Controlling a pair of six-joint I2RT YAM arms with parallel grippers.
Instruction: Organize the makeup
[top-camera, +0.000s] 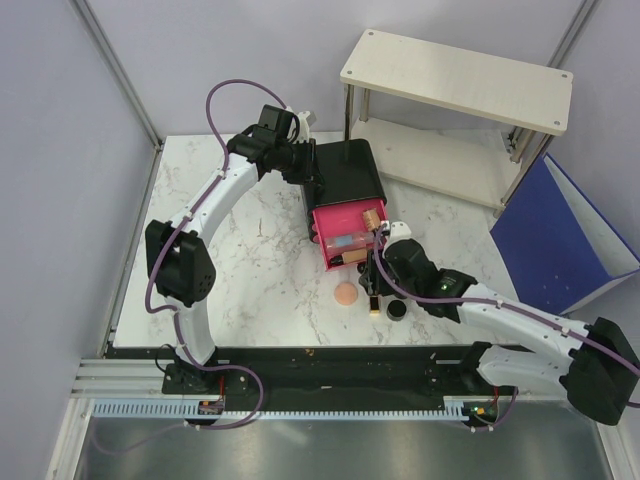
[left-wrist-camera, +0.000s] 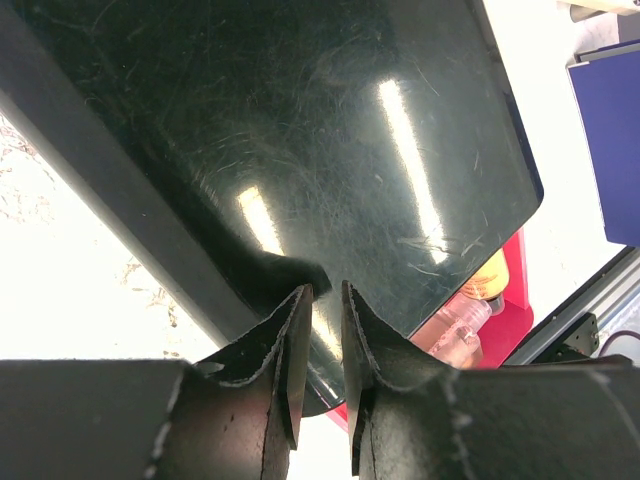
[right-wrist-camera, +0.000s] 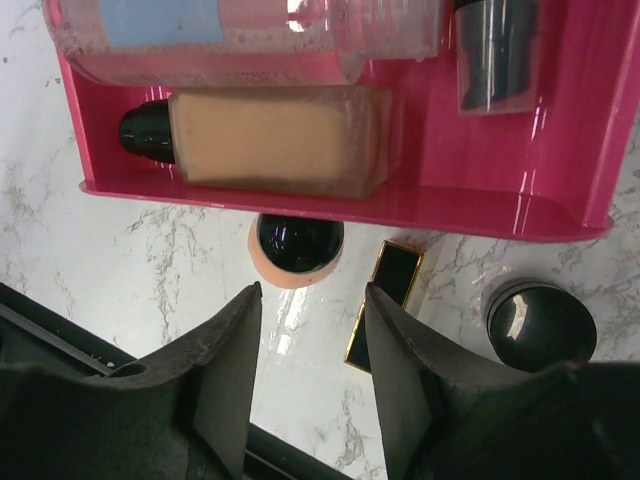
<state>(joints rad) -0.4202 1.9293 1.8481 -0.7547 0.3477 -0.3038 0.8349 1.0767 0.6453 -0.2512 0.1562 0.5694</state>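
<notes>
The pink drawer of the black box is pulled out. In the right wrist view it holds a tan bottle, a clear bottle and a small dark bottle. On the table in front of it lie a peach disc with a small black jar against it, a black-gold lipstick and a second black jar. My right gripper hovers open and empty above them. My left gripper is slightly open, at the box's back left corner.
A white two-level shelf stands at the back right and a blue box at the right edge. The left wrist view shows the glossy box top and a gold-capped tan bottle in the drawer.
</notes>
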